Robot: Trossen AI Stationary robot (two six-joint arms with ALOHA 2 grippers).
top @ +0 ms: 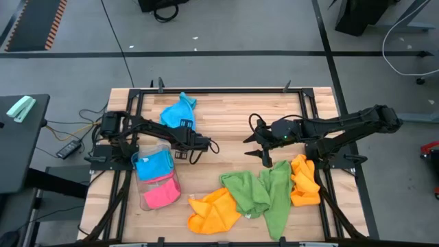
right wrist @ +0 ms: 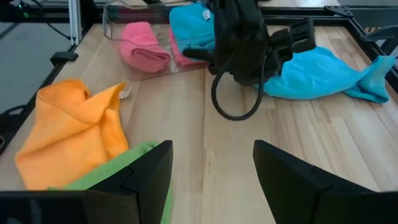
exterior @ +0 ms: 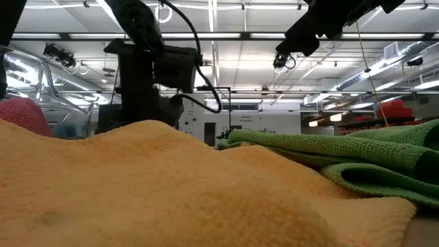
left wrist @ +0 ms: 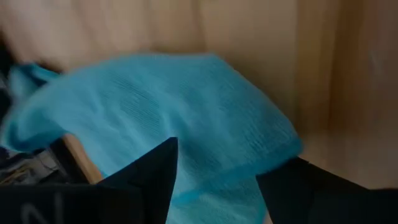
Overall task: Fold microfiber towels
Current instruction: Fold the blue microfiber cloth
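Soft, limp blue towel (top: 179, 110): pinch its hem; left gripper (left wrist: 214, 180) jaws spread, right gripper (right wrist: 211, 168) wide, empty.

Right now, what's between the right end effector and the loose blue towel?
In the right wrist view: bare wood, then the left end effector, between the right end effector and the blue towel.

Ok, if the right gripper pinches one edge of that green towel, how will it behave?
The green towel lies crumpled in soft folds, so it will likely hang limp and drape rather than hold shape. It overlaps the orange towel beside it, so a lift or push may drag that one along. It looks thin, so probably light; the right gripper hovers open beside it.
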